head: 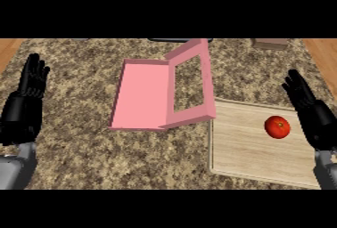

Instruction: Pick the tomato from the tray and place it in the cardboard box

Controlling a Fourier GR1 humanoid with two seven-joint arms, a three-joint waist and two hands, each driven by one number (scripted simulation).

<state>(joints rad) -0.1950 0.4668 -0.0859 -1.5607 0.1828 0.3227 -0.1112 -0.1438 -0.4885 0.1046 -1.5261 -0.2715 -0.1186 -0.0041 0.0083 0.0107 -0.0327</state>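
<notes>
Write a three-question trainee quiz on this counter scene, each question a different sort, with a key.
1. True or false: the tomato lies inside the pink box.
2. Multiple choice: the wooden tray sits on which side of the box, as the view shows it? A) left B) right C) behind it
3. Fill in: the right hand is ____, fingers straight, holding nothing.

Key:
1. False; it lies on the tray, near the tray's right side.
2. B; the tray's upper left corner meets the box's lower right end.
3. Open; the left hand at the view's left edge is open too.
</notes>
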